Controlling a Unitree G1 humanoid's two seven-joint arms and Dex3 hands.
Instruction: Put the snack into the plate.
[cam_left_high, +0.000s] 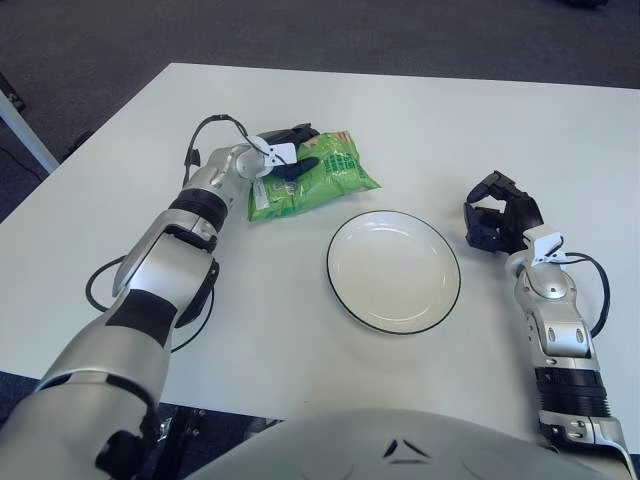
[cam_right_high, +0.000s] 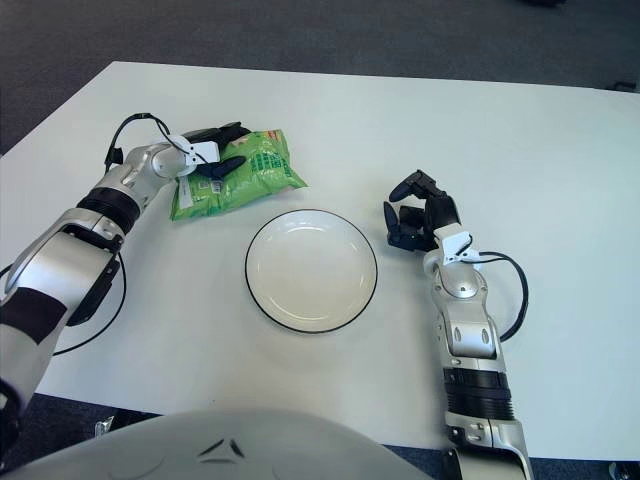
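The left hand (cam_left_high: 285, 152) has its dark fingers spread open at the left end of a green snack bag (cam_left_high: 325, 175), lying toward the table's (cam_left_high: 480, 120) far-left corner, beside an empty white plate (cam_left_high: 394, 271). The right hand (cam_left_high: 500, 222), fingers curled, shows right of the plate.

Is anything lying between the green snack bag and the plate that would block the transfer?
Nothing visible does. The snack bag lies just beyond and left of the plate, with only bare table between them. The left hand is at the bag; the right hand shows right of the plate.
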